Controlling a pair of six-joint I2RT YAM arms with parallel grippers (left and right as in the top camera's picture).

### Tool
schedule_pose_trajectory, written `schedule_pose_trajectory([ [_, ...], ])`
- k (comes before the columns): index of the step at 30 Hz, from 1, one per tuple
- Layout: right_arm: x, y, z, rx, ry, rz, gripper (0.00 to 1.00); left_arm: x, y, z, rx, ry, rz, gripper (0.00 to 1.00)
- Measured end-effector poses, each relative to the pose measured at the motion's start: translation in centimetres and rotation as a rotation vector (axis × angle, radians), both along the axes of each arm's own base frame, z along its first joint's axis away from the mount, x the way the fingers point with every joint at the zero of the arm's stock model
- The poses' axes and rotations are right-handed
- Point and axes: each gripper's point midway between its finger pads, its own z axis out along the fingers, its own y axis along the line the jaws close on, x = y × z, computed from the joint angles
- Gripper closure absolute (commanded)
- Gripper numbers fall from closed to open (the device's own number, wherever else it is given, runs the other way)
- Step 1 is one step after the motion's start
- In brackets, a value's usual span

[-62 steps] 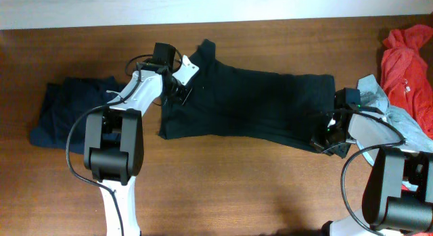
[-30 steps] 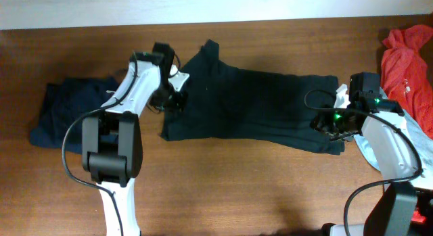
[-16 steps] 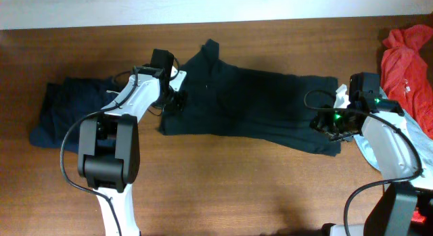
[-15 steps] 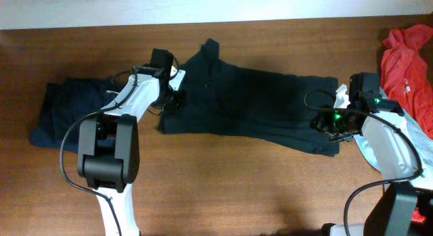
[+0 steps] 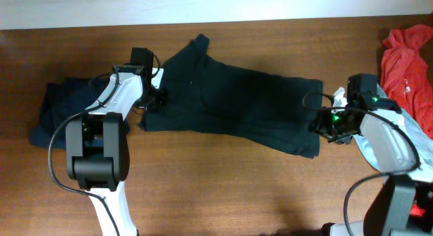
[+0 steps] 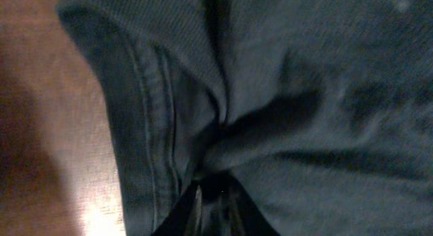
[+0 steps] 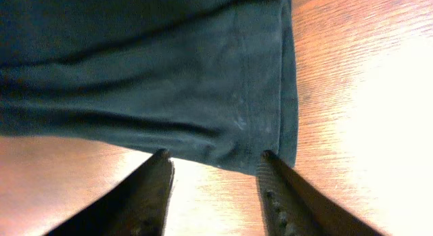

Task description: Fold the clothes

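While the large black-navy shirt (image 5: 230, 104) lies spread across the middle of the desk (image 5: 216, 195), slanting from the far edge on its left side down toward the near right, each arm meets one end of it. At the shirt's left end the left gripper (image 5: 152, 101) is pinched nearly closed on a puckered fold of cloth just inside the stitched hem, and creases run into the fingertips. At the shirt's right end the right gripper (image 5: 323, 124) stands partly open. Its two dark fingers (image 7: 152, 189) are spread on either side of the hem corner, with bare wood showing between them and no cloth clamped. A dark navy garment (image 5: 57, 114) lies bunched near the desk's left edge. A red-orange garment (image 5: 406, 60) sits in the far right corner, and a pale grey-blue garment (image 5: 421, 134) lies just in front of it at the right edge, partly under the right arm.
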Motion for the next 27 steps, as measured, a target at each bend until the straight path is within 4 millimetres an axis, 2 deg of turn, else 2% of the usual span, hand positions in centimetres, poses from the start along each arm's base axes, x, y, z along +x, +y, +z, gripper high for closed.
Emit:
schedule_pose_trajectory([
  [5, -2.3, 0.5, -2.8, 0.029, 0.132, -0.001, 0.74, -1.0, 0.4, 0.7, 0.019, 0.027, 0.006, 0.8],
  [8, -3.3, 0.7, -4.0, 0.041, 0.175, -0.001, 0.8, -1.6, 0.6, 2.4, 0.024, 0.019, 0.007, 0.79],
  [11, -3.8, 1.0, -5.0, 0.056, 0.189, -0.001, 0.8, -2.3, 0.6, 3.9, 0.023, 0.02, 0.007, 0.8],
  [13, -4.3, 1.4, -5.8, 0.072, 0.21, -0.001, 0.8, -3.1, 0.5, 4.2, 0.015, 0.046, 0.005, 0.8],
  [16, -4.7, 1.6, -6.3, 0.082, 0.227, 0.0, 0.81, -4.4, 0.2, 2.9, -0.004, 0.087, 0.001, 0.8],
  [20, -4.7, 1.1, -6.5, 0.056, 0.231, -0.019, 0.82, -6.6, 0.1, 0.1, -0.016, 0.134, 0.0, 0.8],
  [27, -4.7, 0.5, -6.8, 0.021, 0.244, -0.044, 0.83, -6.5, 0.0, -0.3, -0.034, 0.052, 0.001, 0.79],
])
